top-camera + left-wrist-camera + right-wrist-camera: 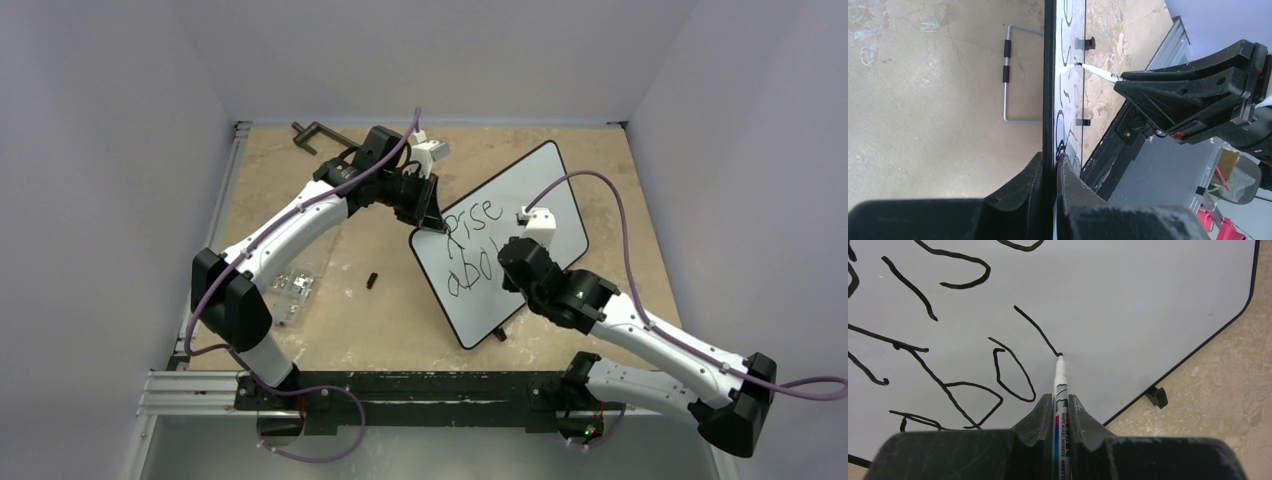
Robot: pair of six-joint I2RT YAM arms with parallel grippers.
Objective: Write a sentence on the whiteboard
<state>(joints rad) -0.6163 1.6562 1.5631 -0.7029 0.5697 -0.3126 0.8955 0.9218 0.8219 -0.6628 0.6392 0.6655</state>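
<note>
The whiteboard [545, 190] lies tilted on the table at centre right, white with a thin black rim. It bears the sentence [470, 245] in black, reading "Rise" above "abo" and one more stroke. My left gripper [428, 222] is shut on the board's far left edge; in the left wrist view its jaws clamp the rim [1049, 100]. My right gripper [512, 262] is shut on a white whiteboard marker [1060, 385]. The marker's tip touches the whiteboard [1148, 300] at the end of a slanted stroke [1038, 330], right of the "o".
A small black cap [372, 281] lies on the tan table left of the board. A clear plastic packet [290, 292] lies near the left arm. A black clamp [315, 136] sits at the back left. Grey walls enclose the table.
</note>
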